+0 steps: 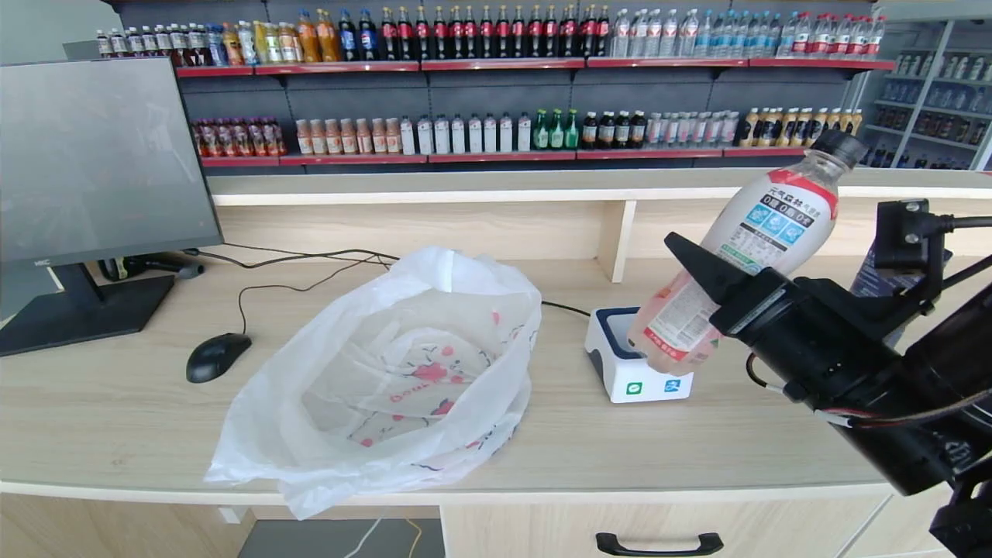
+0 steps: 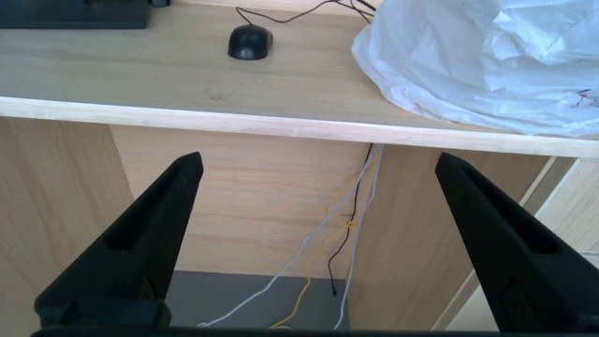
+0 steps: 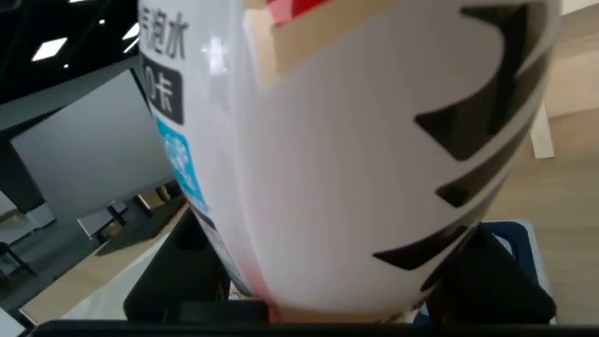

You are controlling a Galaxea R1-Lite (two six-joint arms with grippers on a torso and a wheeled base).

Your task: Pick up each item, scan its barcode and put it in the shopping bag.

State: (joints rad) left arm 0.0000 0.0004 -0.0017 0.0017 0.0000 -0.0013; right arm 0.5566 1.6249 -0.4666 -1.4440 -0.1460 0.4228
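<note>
Nearest you, the right gripper [image 1: 701,291] is clamped on the lower body of the bottle [image 1: 763,225]. One black wedge finger lies across the label and the other is hidden behind it. The bottle is tilted, cap up and far-right, with its base low over the scanner [image 1: 632,372]. I read that as the scan pose, label turned toward the window, but you can't tell where the barcode sits or whether it faces the glass. The bottle is smooth, round clear plastic with a white-and-red sleeve label, a dark cap and pale pink liquid. Round against flat fingers, it could roll in the grip, so keep wrist moves slow. The scanner is a small rigid white box with a dark slanted window, just right of the shopping bag [image 1: 387,364]. The bag is thin white film with a red print, crumpled and floppy. Its mouth slumps open upward, which I judge is for a straight drop-in, but no rim holds it, so it could collapse. The left gripper [image 2: 318,159] is at the near edge of the counter [image 2: 187,94], fingers [image 2: 140,243] wide apart and empty, probably parked clear. The counter is flat, pale wood-grain. A mouse [image 1: 217,355] and a monitor [image 1: 93,163] sit far left, out of the path.
</note>
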